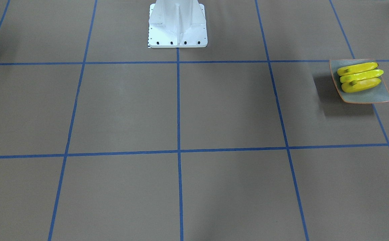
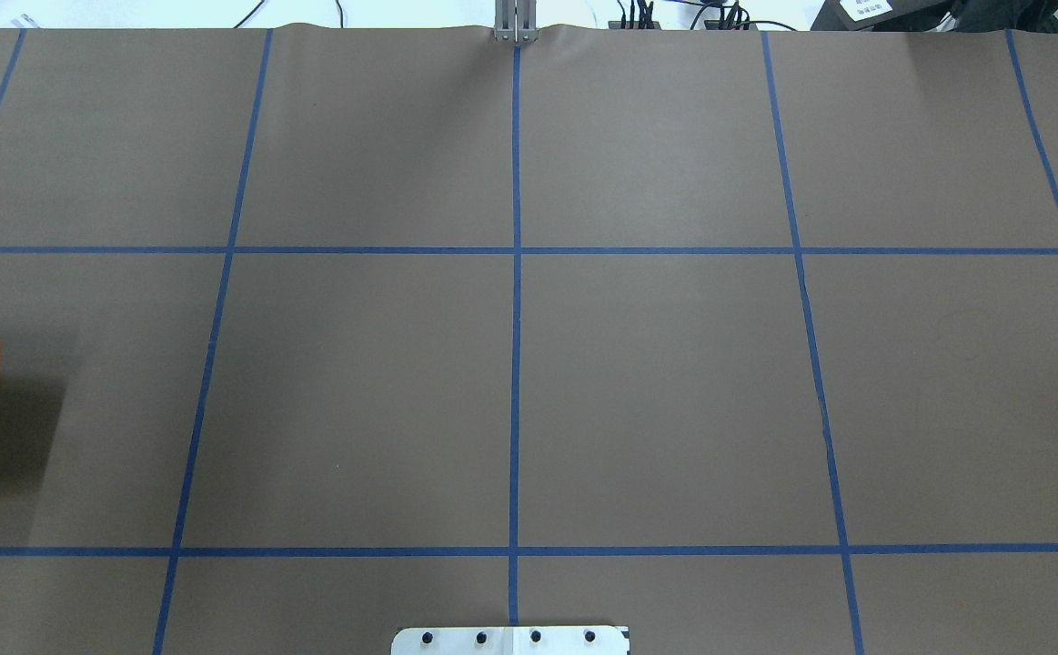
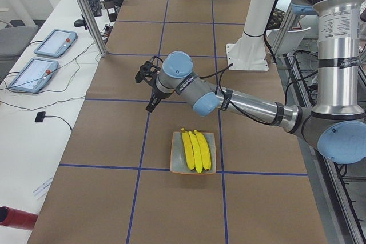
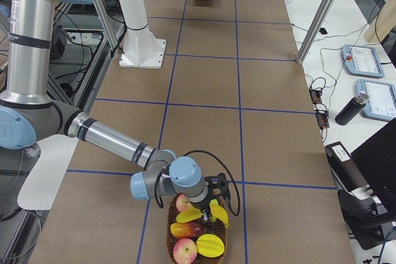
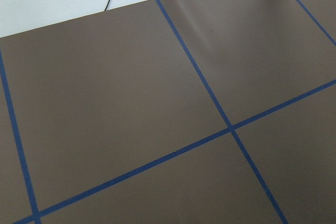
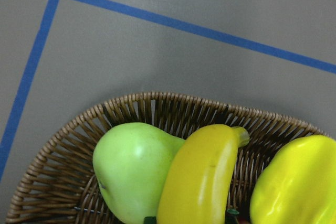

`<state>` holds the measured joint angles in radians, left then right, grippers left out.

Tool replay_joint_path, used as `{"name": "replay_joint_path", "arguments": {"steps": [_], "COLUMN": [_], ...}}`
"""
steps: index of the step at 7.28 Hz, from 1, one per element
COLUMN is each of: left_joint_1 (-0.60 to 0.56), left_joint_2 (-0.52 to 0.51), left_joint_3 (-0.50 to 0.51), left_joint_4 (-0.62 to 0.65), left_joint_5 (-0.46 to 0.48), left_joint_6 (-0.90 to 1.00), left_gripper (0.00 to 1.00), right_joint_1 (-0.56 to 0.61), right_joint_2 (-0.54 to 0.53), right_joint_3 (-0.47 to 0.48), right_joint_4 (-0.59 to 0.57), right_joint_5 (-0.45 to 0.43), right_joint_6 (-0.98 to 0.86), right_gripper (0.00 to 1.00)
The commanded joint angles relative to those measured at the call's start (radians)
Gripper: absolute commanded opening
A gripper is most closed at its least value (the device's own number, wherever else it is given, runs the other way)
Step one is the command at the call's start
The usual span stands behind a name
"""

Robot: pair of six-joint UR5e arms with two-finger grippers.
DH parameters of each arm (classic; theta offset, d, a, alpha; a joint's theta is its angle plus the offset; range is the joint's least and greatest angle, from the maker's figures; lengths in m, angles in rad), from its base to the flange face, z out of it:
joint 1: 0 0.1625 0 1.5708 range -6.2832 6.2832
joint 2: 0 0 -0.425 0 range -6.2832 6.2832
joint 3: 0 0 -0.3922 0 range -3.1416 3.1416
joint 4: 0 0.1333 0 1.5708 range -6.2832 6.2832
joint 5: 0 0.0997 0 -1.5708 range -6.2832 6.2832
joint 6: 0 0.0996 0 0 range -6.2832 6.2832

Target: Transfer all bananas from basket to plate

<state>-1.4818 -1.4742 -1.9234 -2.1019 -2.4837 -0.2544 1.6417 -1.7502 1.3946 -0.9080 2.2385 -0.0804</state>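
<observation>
- Three bananas point(image 1: 360, 77) lie side by side on the plate point(image 1: 365, 96), at the end of the worktop point(image 1: 214, 110) on the robot's left.
- A fourth banana point(image 6: 202, 177) is at the wicker basket point(image 6: 173, 106) at the opposite end, close to a green pear point(image 6: 131, 163).
- Right claw point(image 4: 207, 212) is low over the basket of fruit; spread or pinching, cannot tell.
- Left claw point(image 3: 151, 104) hangs over bare worktop near the plate; it is open.

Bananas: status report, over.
Left end effector near plate, right end effector over basket; left open, right open or shut unclear. Three bananas plated, fourth banana at basket. Pear beside it.
</observation>
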Motion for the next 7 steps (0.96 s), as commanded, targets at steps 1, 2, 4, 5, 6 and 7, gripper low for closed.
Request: {"name": "replay_joint_path", "arguments": {"steps": [1,2,4,5,6,7], "left_joint_1": [0.002,0.002,0.064,0.108,0.164,0.232], "left_joint_2": [0.0,-0.003,-0.014,-0.026,-0.056,-0.095], "left_joint_3": [0.001,0.001,-0.005,-0.006,-0.005,0.0], "left_joint_4": [0.002,-0.003,-0.08,-0.154,-0.243,-0.31], "left_joint_5": [-0.001,-0.001,0.002,0.002,0.002,0.011], "left_joint_6": [-0.003,-0.034,-0.19,-0.306,-0.453,-0.576], "left_gripper": [0.99,0.99,1.0,1.0,1.0,1.0], "right_joint_1": [0.017,-0.002,-0.104,-0.152,-0.213,-0.297], "right_joint_2": [0.058,0.101,0.199,0.249,0.279,0.293], "right_joint_3": [0.047,0.046,0.049,0.058,0.098,0.165], "right_joint_4": [-0.052,-0.055,-0.043,-0.042,-0.041,-0.04], "right_joint_5": [0.009,0.018,0.049,0.049,0.049,0.043], "right_joint_6": [0.025,0.071,0.308,0.406,0.52,0.673], "right_gripper": [0.0,0.0,0.0,0.0,0.0,0.0]}}
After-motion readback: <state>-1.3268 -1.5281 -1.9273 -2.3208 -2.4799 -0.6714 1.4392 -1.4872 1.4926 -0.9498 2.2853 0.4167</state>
